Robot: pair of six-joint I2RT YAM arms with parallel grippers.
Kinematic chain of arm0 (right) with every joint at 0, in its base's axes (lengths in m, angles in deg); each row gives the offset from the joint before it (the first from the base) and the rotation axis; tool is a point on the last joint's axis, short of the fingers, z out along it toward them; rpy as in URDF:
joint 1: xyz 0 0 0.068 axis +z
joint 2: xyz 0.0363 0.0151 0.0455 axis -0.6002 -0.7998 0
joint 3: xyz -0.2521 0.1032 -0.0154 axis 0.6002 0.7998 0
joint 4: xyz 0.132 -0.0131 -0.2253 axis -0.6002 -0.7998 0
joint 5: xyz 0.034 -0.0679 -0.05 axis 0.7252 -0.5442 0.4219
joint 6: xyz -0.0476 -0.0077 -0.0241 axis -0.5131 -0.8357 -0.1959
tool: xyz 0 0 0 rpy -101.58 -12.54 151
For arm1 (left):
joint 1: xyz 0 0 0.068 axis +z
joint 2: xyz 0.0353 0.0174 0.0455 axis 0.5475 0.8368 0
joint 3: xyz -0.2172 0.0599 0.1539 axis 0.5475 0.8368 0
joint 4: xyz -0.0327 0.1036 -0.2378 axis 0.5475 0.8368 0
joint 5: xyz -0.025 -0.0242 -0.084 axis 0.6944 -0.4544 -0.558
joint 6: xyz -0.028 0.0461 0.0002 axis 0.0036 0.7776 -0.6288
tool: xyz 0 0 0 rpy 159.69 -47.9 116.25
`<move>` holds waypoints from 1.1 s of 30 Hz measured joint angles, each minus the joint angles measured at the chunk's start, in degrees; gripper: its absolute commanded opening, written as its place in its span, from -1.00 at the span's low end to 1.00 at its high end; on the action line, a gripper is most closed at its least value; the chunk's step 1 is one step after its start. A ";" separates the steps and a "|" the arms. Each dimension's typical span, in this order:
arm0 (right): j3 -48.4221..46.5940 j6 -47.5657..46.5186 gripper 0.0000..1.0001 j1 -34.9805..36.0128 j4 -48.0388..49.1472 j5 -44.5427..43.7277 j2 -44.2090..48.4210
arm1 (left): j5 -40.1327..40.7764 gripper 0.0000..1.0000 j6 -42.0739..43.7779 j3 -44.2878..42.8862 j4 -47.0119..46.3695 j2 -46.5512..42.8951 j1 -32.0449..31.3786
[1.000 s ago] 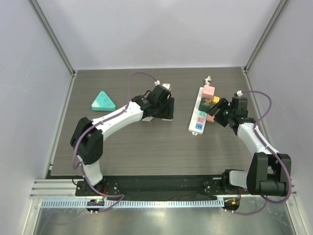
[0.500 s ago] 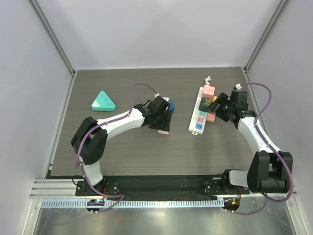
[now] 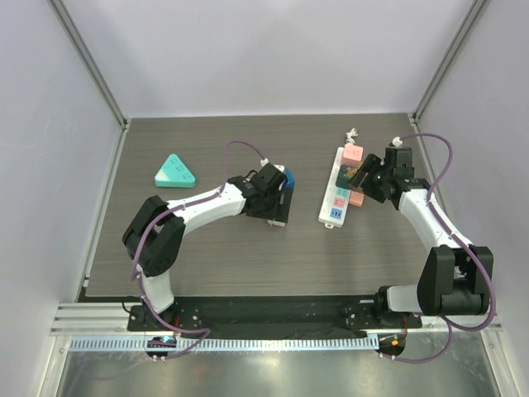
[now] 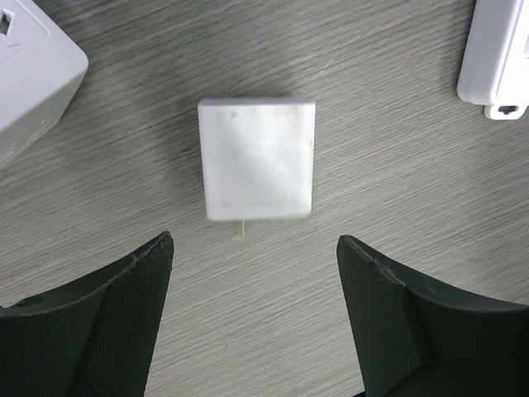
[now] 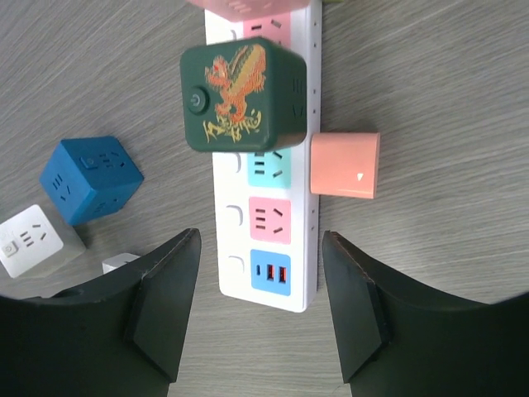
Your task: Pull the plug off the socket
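The right pincer [image 5: 259,248], spread wide, hovers over the socket strip [image 5: 264,298] on the table [image 5: 438,273]. It should close squarely on the sides of the green plug [image 5: 240,95] (seated mid-strip) and pull straight up. A salmon block [image 5: 345,164] crowds one side, possibly touching the strip. The left pincer [image 4: 254,244], also spread, hangs over a white adapter [image 4: 258,157].

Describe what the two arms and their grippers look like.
Both the left arm and right arm have white links with black joints, and a purple cable loops off each wrist. The left gripper and right gripper have broad, matte black, wedge-shaped fingers. No markings are visible.
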 measured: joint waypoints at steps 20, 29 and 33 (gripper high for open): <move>-24.92 -3.04 0.47 9.75 -9.49 -15.85 -21.00 | -17.66 -0.90 -10.10 -10.21 -29.59 8.87 0.13; -27.54 -5.46 0.50 9.75 -13.31 -20.31 -24.50 | -22.62 -1.00 -14.36 -16.04 -39.54 23.98 -0.04; -27.98 -5.68 0.48 9.99 -13.38 -20.55 -27.08 | -22.49 -1.00 -15.08 -16.04 -40.98 26.10 -0.20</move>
